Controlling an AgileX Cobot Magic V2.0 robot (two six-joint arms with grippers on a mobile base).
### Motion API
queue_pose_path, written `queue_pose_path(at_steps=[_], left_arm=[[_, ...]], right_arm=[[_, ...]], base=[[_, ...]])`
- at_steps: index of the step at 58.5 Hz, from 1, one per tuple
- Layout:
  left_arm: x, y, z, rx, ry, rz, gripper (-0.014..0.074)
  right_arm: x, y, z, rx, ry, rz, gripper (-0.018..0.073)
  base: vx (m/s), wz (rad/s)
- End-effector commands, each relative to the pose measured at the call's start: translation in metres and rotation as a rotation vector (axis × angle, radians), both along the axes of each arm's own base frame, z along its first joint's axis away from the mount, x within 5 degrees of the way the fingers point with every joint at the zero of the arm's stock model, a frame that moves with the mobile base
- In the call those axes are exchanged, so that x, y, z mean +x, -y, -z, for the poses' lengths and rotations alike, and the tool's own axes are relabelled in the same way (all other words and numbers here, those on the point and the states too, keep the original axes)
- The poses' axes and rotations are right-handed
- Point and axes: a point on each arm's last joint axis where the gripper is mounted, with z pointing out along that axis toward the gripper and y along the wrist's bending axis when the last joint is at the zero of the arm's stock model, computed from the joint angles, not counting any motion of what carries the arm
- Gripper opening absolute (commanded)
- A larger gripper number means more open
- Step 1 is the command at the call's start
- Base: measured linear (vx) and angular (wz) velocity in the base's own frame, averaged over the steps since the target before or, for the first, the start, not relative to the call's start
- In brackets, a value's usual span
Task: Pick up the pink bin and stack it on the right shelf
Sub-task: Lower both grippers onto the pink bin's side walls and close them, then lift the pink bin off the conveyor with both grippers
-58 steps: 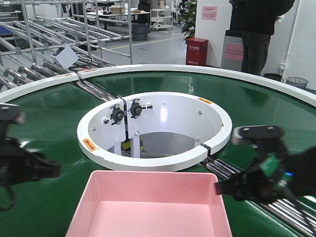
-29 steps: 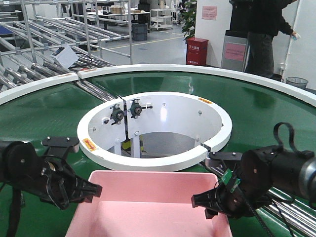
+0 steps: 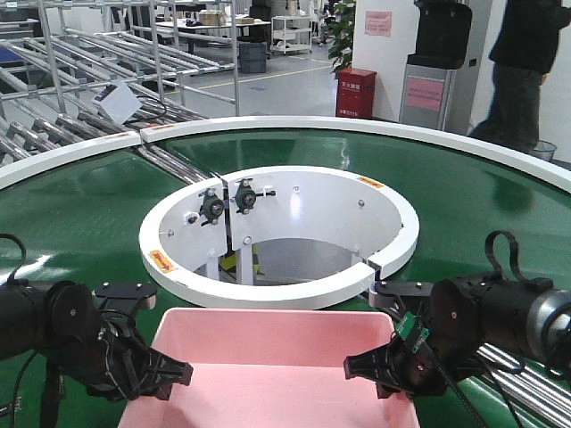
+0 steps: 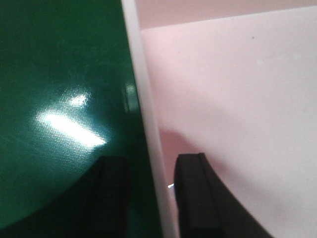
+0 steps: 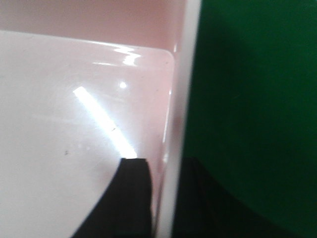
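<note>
In the exterior front-facing view the pink bin sits on the green conveyor belt just in front of the white ring, its near part cut off by the lower frame edge. The left gripper is at the bin's left wall and the right gripper at its right wall, so the step in hand looks like the two-sided grab, with the lift not begun. No dark, glossy shelf shows in any view, so the carry to the right shelf is still ahead. Against the picture half a second back, the left arm has dropped lower and drawn in toward the wall, and the right arm has barely shifted. A second back, both were higher and not yet astride the bin's walls. The bin itself lies where it lay, and the person in the background has walked to the right. In the left wrist view the left gripper straddles the pale rim, one finger outside over the belt and the other inside on the pink floor. The jaws are spread, with green showing between the outer finger and the wall. In the right wrist view the right gripper also straddles its wall, with the inner finger just beside it. The outer one is dark and blurred, and I cannot tell whether these jaws are pressing yet. The next move, as I judge it, calls for both pairs to grip firmly and evenly on the thin sloping walls before any lift, or the bin may tilt or slip.
</note>
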Motion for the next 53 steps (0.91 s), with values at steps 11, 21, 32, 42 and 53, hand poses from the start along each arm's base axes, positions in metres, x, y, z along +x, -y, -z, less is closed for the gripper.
queue_pose_path(at_steps=[11, 21, 32, 42, 53], left_arm=[[-0.008, -0.001, -0.06, -0.067, 0.186, -0.007, -0.001], [-0.028, -0.007, -0.104, -0.104, 0.299, -0.006, -0.0005], [-0.065, -0.018, -0.16, -0.172, 0.436, -0.028, -0.0005], [-0.1, -0.028, -0.197, -0.211, 0.529, -0.027, -0.0005], [-0.119, -0.034, -0.214, -0.23, 0.587, -0.024, -0.0003]], right_arm=[[-0.007, -0.001, -0.054, 0.084, 0.138, 0.01, -0.001], [-0.027, 0.005, -0.106, 0.137, 0.275, 0.024, -0.0008], [-0.065, 0.017, -0.169, 0.193, 0.451, 0.024, -0.0008], [-0.094, 0.026, -0.204, 0.216, 0.558, 0.018, -0.0008], [-0.104, 0.028, -0.214, 0.224, 0.593, 0.01, -0.0008]], base=[[0.0, 0.0], [0.0, 0.0], [0.0, 0.0], [0.0, 0.0], [0.0, 0.0]])
